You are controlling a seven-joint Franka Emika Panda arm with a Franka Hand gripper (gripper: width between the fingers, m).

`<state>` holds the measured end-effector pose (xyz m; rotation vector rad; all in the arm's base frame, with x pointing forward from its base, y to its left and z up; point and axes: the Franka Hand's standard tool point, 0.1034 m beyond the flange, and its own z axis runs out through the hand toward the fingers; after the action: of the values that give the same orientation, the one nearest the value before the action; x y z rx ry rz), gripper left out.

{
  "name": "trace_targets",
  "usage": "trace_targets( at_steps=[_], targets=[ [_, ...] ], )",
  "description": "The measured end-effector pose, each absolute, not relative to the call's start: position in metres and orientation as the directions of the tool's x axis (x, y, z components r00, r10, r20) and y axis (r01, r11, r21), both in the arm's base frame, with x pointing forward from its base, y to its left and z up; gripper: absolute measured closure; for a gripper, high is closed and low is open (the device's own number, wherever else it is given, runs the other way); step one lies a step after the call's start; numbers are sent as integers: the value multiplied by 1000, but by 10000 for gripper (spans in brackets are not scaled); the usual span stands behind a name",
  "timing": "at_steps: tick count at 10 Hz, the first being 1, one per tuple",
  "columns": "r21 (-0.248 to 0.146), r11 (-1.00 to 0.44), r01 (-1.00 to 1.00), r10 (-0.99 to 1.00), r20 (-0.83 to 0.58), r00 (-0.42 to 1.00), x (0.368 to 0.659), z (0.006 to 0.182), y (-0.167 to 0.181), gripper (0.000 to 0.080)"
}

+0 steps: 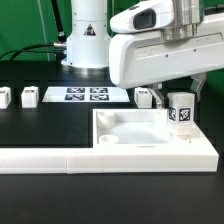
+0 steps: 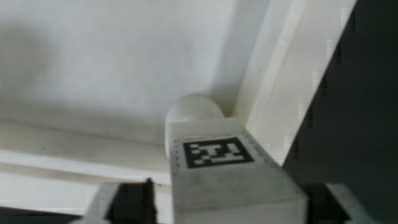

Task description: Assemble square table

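Note:
The square table slab (image 1: 135,132) lies flat on the black table, its round corner sockets facing up. My gripper (image 1: 181,99) is closing on a white tagged leg block (image 1: 181,111) that stands upright at the slab's far corner on the exterior view's right. In the wrist view the leg block (image 2: 219,150) stands between my gripper's (image 2: 231,208) jaws, its end at a round corner socket (image 2: 196,104) of the slab (image 2: 107,60). I cannot tell whether the leg touches the socket. Other leg blocks stand at the exterior view's left (image 1: 29,97), at its left edge (image 1: 3,98), and behind the slab (image 1: 146,97).
The long white L-shaped rail (image 1: 60,158) runs along the slab's near side and up the exterior view's right side. The marker board (image 1: 85,95) lies behind, near the arm's base (image 1: 85,45).

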<state>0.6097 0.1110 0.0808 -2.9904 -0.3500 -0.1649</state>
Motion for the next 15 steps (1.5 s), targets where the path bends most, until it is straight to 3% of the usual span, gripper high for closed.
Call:
trace_targets(
  at_steps=[3, 7, 10, 15],
  targets=[
    [-120, -975, 185, 171, 116, 978, 610, 81, 111, 505],
    [-166, -961, -220, -234, 69, 970, 610, 80, 113, 506],
    [-176, -800, -573, -582, 1, 813, 609, 80, 118, 506],
    [-174, -655, -735, -740, -48, 671, 608, 79, 121, 506]
  ],
)
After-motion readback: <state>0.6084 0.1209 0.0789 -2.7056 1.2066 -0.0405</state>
